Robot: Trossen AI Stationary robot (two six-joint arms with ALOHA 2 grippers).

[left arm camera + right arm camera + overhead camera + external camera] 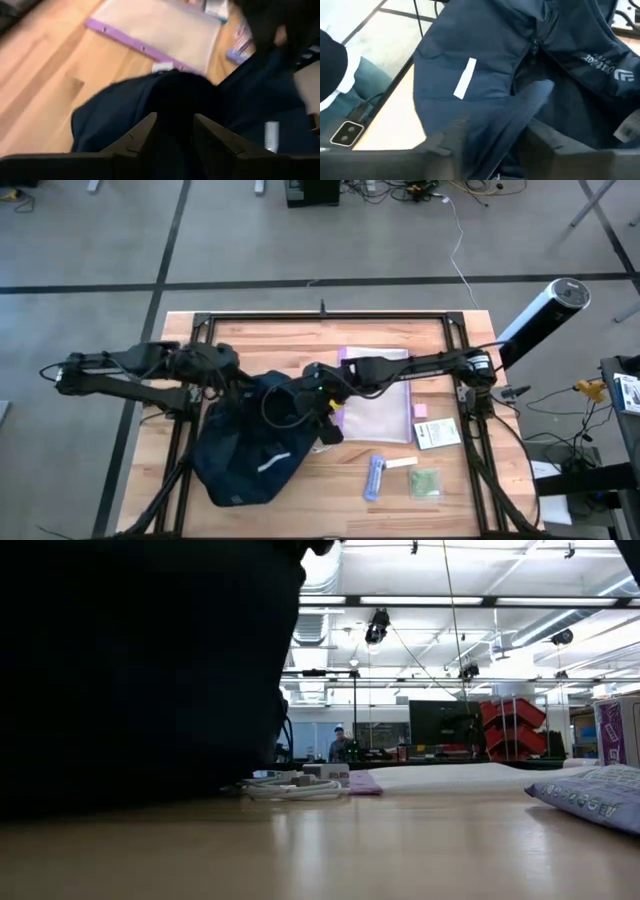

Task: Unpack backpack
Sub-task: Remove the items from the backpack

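The backpack [245,452], dark navy and slumped, lies on the front left part of the wooden table [300,340], its lower end close to the front edge and its top pulled up toward the middle. The left gripper [174,131] has its fingers part open over the navy fabric at the bag's upper left. The right gripper [322,408] sits at the bag's opening; whether its fingers hold anything I cannot tell. White lettering and a logo [609,65] show on the fabric, too blurred to read, beside a short white strip [465,77]. Open wood lies behind the bag. To its right lie a clear pouch with purple edges [378,395], a white card [437,433], a blue packet [375,477] and a green packet [425,483]. The floor around is grey; a workshop with red bins [513,725] shows beyond.
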